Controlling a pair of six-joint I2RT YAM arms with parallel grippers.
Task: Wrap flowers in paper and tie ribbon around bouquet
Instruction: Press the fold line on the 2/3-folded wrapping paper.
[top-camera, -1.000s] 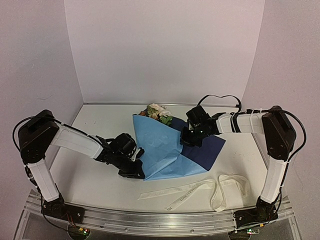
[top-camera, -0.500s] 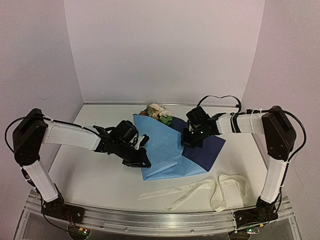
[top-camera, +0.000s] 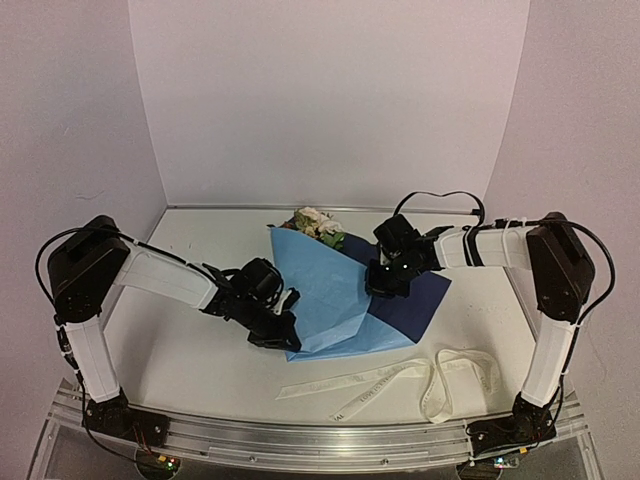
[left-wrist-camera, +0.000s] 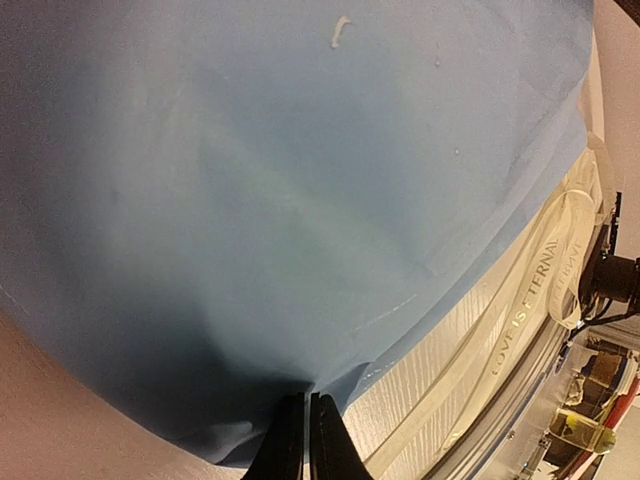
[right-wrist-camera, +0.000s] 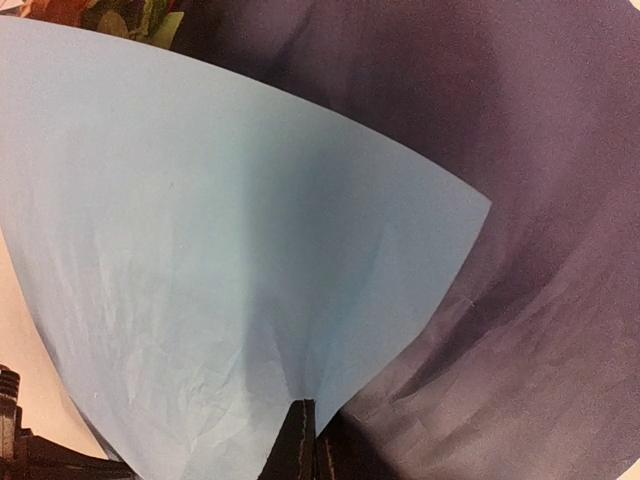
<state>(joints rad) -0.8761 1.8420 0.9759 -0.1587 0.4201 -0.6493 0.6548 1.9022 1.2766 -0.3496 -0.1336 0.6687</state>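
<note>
We are looking into a small pale booth, where plain white walls (top-camera: 330, 100) are closing in a smooth off-white table (top-camera: 170, 360). At its middle the paper (top-camera: 325, 285) is lying folded over itself. A thin, matte light-blue flap is forming a broad wedge that is lifting off the table, faintly creased toward its lower corners. The darker blue face is showing flat on the right side. The flowers (top-camera: 315, 224) are peeking out from under the far end of the sheet, a soft cluster of cream and rust blooms with green leaves.

The left claw (top-camera: 283, 335) is closed tight on the near lower corner of the light-blue flap, with the thin sheet pinched between its black fingers. The right claw (top-camera: 386, 287) is likewise closed to a slit. It is nipping the flap's right edge, just where light blue is meeting dark blue.

Nearer the front, well apart from the sheet, the ribbon (top-camera: 400, 378) is resting flat on the table. It is narrow, cream-white and printed with small letters, and it is curling into loose loops at its right end. A ribbed metal rail (top-camera: 320, 442) is running along the table's near edge.
</note>
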